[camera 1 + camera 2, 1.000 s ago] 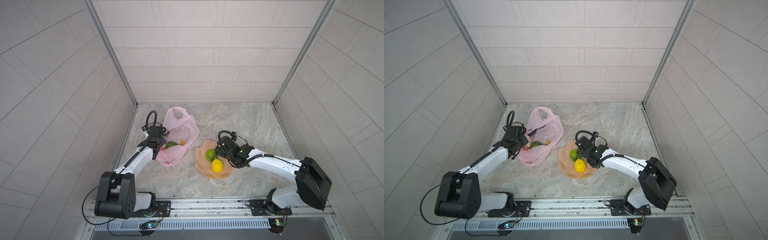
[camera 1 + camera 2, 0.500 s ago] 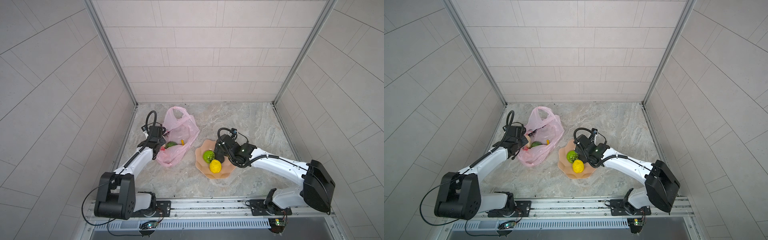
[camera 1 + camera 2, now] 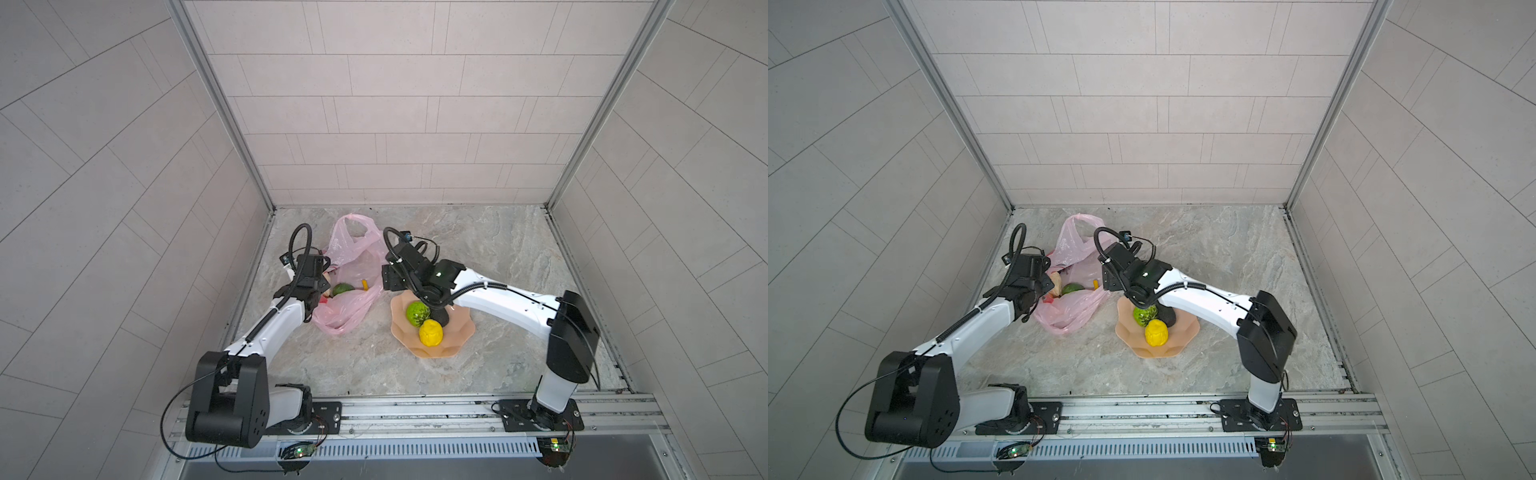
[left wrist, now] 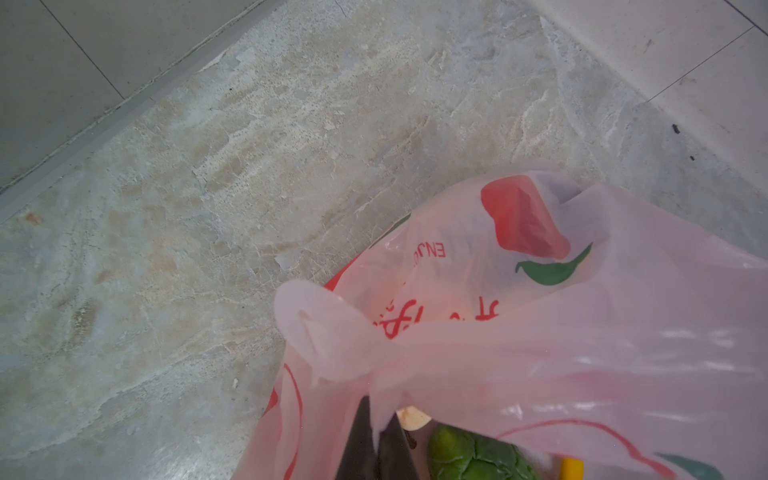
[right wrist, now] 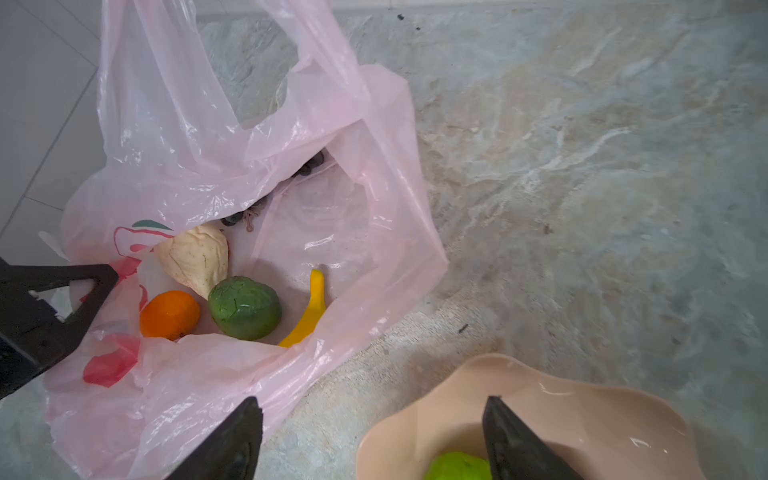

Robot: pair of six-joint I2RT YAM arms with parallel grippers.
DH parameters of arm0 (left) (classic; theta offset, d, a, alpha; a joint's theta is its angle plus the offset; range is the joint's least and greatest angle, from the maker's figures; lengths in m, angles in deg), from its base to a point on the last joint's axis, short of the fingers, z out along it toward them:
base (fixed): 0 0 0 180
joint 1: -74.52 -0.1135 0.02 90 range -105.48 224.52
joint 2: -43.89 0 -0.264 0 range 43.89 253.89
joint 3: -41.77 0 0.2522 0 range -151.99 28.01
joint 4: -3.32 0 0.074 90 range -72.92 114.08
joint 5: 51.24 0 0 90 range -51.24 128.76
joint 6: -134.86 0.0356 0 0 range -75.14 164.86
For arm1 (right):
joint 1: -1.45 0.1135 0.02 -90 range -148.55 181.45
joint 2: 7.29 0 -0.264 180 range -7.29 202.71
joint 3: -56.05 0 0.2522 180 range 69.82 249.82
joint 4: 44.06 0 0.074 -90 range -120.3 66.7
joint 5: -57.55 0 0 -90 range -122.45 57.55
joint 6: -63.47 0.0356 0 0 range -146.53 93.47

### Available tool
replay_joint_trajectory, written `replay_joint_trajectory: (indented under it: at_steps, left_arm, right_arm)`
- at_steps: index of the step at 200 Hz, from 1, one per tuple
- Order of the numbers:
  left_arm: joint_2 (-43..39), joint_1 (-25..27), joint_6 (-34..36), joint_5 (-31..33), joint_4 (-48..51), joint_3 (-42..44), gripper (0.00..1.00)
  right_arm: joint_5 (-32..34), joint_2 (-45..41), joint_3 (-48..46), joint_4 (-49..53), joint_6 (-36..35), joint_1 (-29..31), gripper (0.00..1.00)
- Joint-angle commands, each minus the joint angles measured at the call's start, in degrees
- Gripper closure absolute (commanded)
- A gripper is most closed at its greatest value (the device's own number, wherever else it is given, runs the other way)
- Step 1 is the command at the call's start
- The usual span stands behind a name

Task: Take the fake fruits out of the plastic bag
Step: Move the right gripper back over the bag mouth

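The right gripper (image 3: 390, 281) is being carried away from the peach dish (image 3: 459, 332), over which it was hanging a second ago. It is now being brought up to the right edge of the plastic bag (image 3: 353, 266), left of centre in both top views. Its jaws are being held wide apart and nothing is being gripped between them.

Three of the fake fruits are lying in the dish, just below centre: a green ball (image 3: 417, 313), a bumpy yellow fruit (image 3: 430, 333) and a dark fruit (image 3: 1167, 320) partly under the arm. A drop-off is therefore judged finished, and a fresh reach into the bag is being begun.

The left gripper (image 4: 379, 419) is being kept pinched shut on the bag's rim, so the mouth is being held open.

Inside, waiting to be taken, are a cream knobbly fruit (image 5: 195, 257), an orange fruit (image 5: 169, 313), a second green ball (image 5: 244, 307), a banana (image 5: 309, 316) and a grape bunch (image 5: 309, 166) half hidden under a fold. Less than half of the task is judged done.
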Motion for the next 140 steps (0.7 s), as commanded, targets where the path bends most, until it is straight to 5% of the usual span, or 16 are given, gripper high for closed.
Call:
replay_joint_trajectory:
  at_steps: [1,94,140]
  left_arm:
    - [-0.01,-0.42,-0.68,1.5,1.49,-0.1,1.0]
    - [-1.54,-0.66,-1.56,2.88,1.12,1.44,0.99]
    - [-1.7,-2.75,-4.65,4.13,2.58,1.91,0.99]
  right_arm:
    - [-2.43,4.46,5.95,4.52,-8.03,1.4,0.2]
    - [-3.42,26.01,29.52,11.1,-16.59,1.79,0.23]
    - [-6.17,30.63,32.12,12.65,-18.26,3.98,0.26]
